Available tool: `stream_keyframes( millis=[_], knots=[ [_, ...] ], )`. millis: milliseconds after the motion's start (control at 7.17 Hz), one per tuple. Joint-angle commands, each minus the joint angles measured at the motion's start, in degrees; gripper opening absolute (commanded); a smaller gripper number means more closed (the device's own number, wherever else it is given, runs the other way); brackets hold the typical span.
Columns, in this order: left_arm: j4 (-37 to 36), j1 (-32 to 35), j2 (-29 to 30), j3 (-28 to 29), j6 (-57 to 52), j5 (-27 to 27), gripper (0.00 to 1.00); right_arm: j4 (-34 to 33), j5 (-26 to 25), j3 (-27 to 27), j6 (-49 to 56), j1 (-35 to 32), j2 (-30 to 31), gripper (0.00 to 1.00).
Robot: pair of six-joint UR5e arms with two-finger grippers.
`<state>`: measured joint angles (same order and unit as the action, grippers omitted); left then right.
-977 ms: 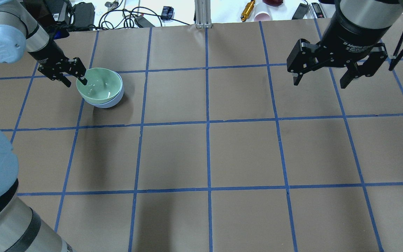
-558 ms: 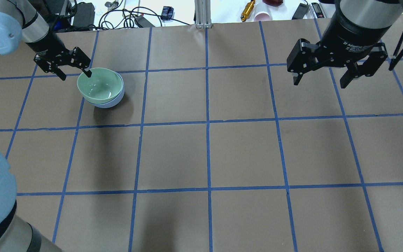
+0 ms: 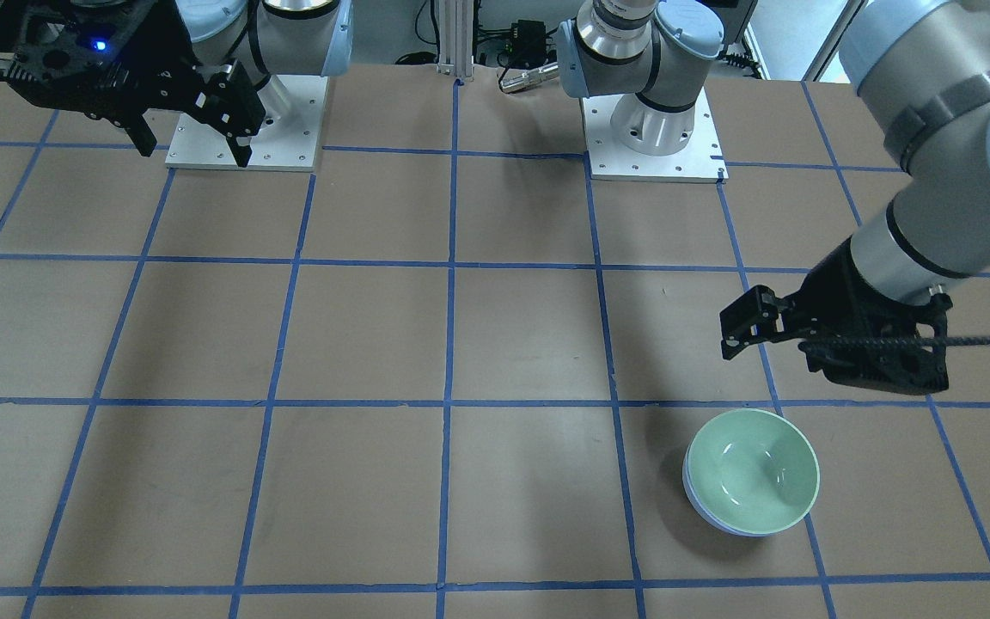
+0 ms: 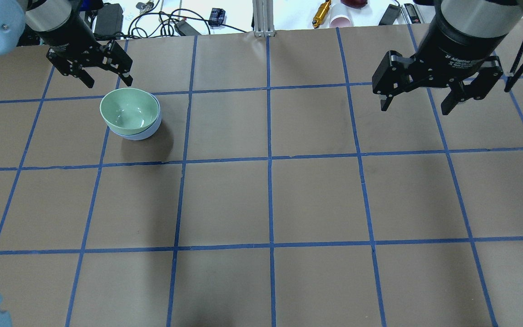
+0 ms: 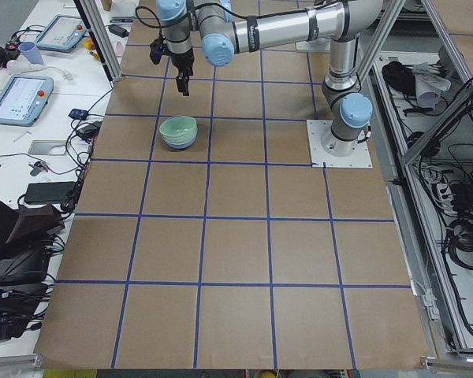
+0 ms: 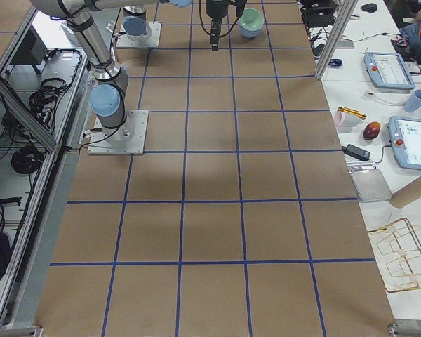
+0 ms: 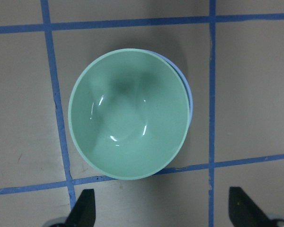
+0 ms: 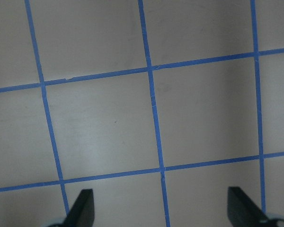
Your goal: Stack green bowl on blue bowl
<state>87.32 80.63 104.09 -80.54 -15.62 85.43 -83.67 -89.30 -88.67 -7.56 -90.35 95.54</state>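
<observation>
Checking views, I saw the green bowl point(image 4: 130, 111) nested in the blue bowl point(image 4: 145, 135) on the surface point(image 4: 316, 195); stacking looked done. My left hand point(image 4: 110, 84) hung spread high above the table, the right hand point(image 4: 414, 109) spread well apart.

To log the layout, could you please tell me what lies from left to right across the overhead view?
The left tool → green bowl → right tool. The blue bowl nests under the green one, so it is left out.

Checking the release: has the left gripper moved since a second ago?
Yes. In the overhead view the left gripper has left the green bowl's rim and crossed the blue tape line beyond it, toward the view's top.
</observation>
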Motion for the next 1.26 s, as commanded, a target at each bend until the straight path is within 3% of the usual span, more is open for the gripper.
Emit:
stream_keyframes(
  millis=[0,279,558,1116],
  knots=[
    [1.63,5.12,-5.19,-1.45,0.76,6.12,1.00,0.00,0.00,0.08,0.00,0.00,0.00,1.00],
    [3.98,8.83,-9.07,-2.85,4.79,6.16,1.00,0.00,0.00,0.08,0.00,0.00,0.00,1.00],
    [4.70,8.32,-12.85,-3.65,4.46,5.63,1.00,0.00,0.00,-0.01,0.00,0.00,0.00,1.00],
    [4.44,8.23,-13.30,-4.89,4.11,5.19,1.00,0.00,0.00,0.08,0.00,0.00,0.00,1.00]
  ],
)
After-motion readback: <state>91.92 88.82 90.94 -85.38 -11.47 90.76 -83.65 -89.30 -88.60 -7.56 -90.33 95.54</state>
